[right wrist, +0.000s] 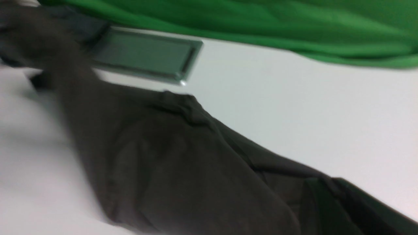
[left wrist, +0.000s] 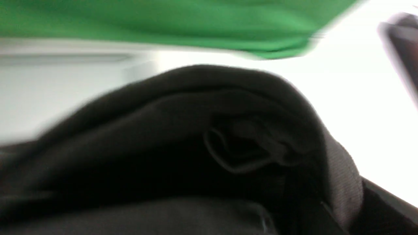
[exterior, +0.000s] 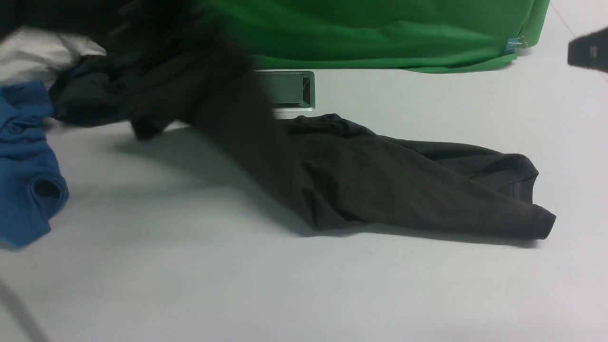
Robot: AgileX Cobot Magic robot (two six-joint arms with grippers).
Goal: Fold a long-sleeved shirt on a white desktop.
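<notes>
We found the shirt [exterior: 380, 185] unfolded on the counter [exterior: 190, 285], one end lifted leftward, no fold yet made; the left fingers gripped that end and the right fingers [exterior: 588, 51] gripped nothing.

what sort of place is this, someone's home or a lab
Probably a robotics lab bench, not a home: a broad white desktop with a metal-rimmed hatch, a green cloth draped behind, and a heap of other clothes by the long-sleeved shirt.
</notes>
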